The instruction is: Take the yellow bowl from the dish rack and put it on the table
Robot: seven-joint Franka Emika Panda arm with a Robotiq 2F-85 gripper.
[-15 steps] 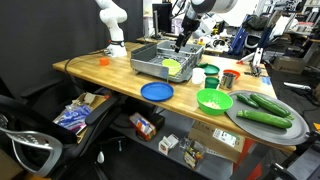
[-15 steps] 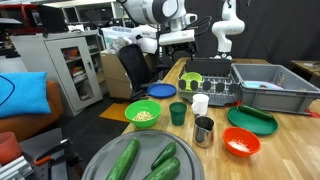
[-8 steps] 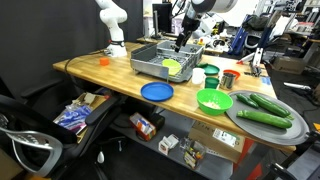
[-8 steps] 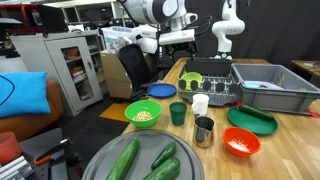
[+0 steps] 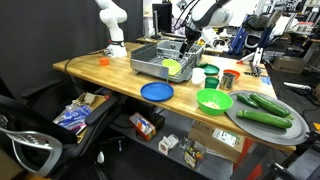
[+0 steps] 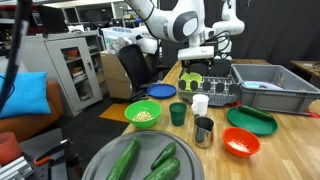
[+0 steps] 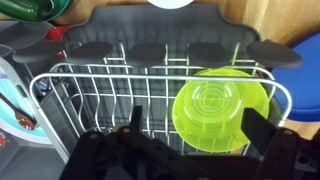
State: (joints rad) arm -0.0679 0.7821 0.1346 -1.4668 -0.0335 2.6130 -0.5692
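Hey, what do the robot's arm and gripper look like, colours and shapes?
The arm is glossy white, built of rounded segments with dark joint caps, in both exterior views. The gripper is black; the wrist view shows its two fingers as flat, blocky dark bars. Markings are too small to read.

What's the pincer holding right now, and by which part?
Nothing. The pincer is open above the dish rack; the yellow bowl lies in it, ungripped.

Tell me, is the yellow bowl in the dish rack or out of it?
In. In the wrist view the bowl lies inside the rack, on its wires.
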